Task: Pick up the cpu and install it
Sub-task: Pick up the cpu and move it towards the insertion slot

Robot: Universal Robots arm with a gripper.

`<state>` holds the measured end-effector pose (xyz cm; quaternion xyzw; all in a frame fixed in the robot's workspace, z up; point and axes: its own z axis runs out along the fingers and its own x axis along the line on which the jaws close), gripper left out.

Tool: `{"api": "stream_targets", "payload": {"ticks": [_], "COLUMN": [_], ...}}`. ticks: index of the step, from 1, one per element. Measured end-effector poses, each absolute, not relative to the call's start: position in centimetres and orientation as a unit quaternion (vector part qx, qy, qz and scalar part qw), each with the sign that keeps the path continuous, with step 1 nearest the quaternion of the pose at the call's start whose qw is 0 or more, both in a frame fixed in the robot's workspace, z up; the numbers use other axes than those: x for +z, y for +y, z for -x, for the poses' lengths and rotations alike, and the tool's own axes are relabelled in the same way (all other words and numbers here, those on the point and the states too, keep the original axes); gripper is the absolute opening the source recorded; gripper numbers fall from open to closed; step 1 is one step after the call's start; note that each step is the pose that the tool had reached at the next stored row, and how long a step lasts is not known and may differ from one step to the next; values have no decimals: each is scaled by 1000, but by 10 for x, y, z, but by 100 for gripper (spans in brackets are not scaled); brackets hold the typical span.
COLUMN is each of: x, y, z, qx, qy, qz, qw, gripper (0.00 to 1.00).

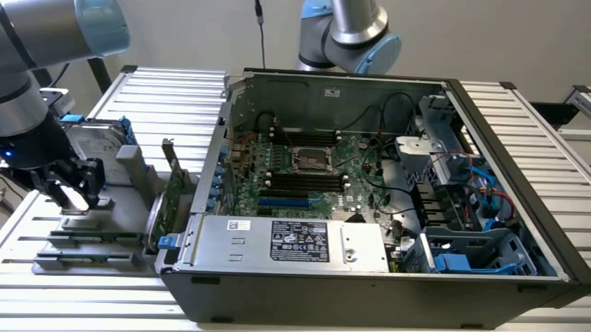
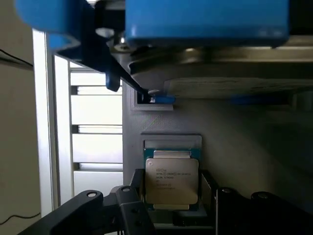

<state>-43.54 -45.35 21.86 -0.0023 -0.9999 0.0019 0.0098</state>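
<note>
Slatted metal table [image 1: 166,88] under an open computer case [image 1: 369,294] and grey holder blocks [image 1: 93,238]

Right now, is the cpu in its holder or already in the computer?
Neither: the cpu is in the gripper, lifted out of the grey holder block, outside the computer case.

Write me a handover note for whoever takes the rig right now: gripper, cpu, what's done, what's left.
Gripper: closed on the cpu, bearing on its two side edges.
Cpu: at the grey holder, outside the open computer case, on the exterior view's left. It has lifted clear of the holder.
Done: cpu gripped.
Left: the cpu is not yet in the motherboard socket inside the case; carrying and installing remain.
</note>
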Motion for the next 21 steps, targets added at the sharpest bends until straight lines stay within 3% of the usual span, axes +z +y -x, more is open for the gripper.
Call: {"api": "stream_targets", "payload": {"ticks": [21], "x": [314], "y": [-453], "z": [426], "qx": [1], "qy": [-1000], "qz": [-19], "qw": [10], "gripper": [55]}}
